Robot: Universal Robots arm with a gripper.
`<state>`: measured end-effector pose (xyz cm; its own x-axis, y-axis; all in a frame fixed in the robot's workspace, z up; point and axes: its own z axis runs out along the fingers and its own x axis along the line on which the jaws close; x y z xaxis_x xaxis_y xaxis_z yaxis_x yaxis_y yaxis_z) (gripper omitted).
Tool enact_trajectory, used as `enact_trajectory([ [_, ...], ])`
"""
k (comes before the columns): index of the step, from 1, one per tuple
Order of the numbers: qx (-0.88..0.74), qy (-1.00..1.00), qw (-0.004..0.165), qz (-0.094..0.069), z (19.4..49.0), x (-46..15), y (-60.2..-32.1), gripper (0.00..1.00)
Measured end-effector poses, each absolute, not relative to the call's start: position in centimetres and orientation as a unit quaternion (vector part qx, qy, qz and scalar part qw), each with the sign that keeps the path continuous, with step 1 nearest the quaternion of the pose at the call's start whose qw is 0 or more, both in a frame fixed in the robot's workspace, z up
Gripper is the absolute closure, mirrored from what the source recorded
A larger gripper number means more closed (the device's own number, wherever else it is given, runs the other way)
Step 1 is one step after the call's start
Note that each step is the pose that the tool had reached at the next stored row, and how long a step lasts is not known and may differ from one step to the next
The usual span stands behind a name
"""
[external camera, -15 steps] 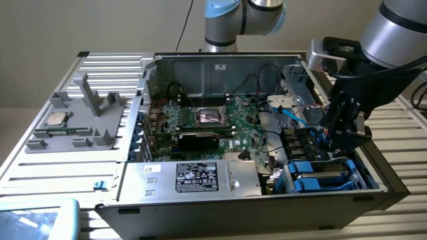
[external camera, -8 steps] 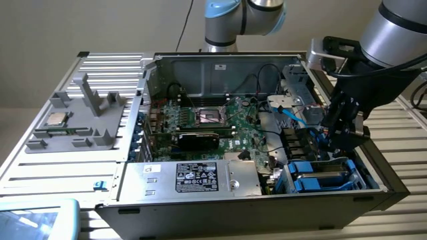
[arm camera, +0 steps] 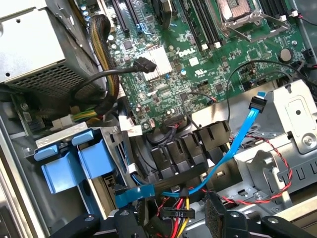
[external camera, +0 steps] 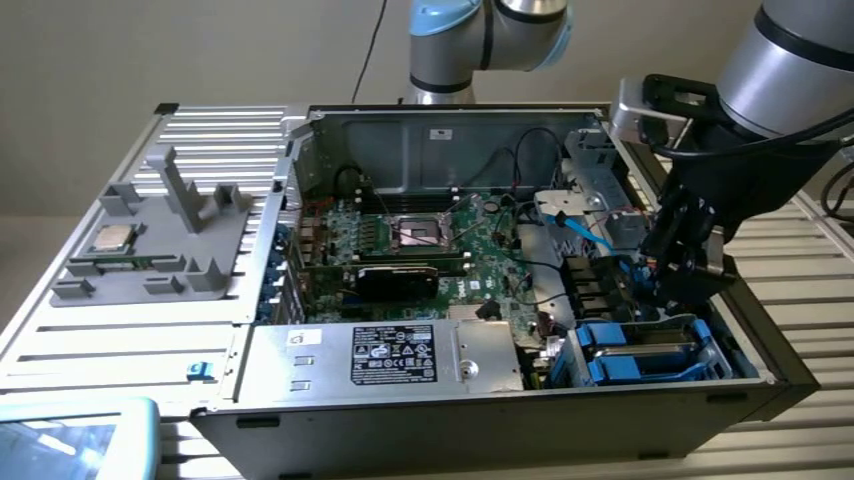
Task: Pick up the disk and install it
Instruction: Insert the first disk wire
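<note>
An open computer case [external camera: 507, 425] is seen lying on its side, with the power supply [external camera: 400, 355] along its near wall. The disk [external camera: 641, 352] is found in the drive cage just beside the power supply, on the exterior view's right of it. It shows as a silver-grey face framed in blue plastic. In the wrist view two blue carrier ends [arm camera: 64, 166] are seen side by side next to the power supply, and which one belongs to the disk cannot be told.

The gripper [external camera: 681, 300] is held over the cables beside the cage, beyond the disk from the power supply and slightly above it. Its jaws are spread wide and nothing is held between them. In the wrist view a blue cable [arm camera: 237, 148] and a bundle of red and yellow wires [arm camera: 179, 210] are seen past the fingers [arm camera: 218, 218].

The step in hand is judged to be work at the cage with the disk out of the grip. Whether the disk is pushed fully home cannot be settled from these views.

Any further move here is judged to call for a straight, careful path. The blue cable and the wires lie close to the jaws and could be snagged, and the cage walls leave little room beside the carrier.
</note>
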<state>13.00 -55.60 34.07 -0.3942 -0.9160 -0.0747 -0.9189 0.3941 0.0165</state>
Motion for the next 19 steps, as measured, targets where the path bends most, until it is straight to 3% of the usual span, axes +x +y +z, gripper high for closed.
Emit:
enact_trajectory([
  [4,-0.548,0.835,0.027,0.028,34.07,12.92,-55.66,0.42],
  [8,-0.546,0.837,0.028,0.028,34.07,12.92,-55.67,0.62],
  [10,-0.546,0.837,0.028,0.028,34.07,12.91,-55.67,0.65],
  [19,-0.546,0.837,0.026,0.018,34.46,12.82,-54.70,0.65],
])
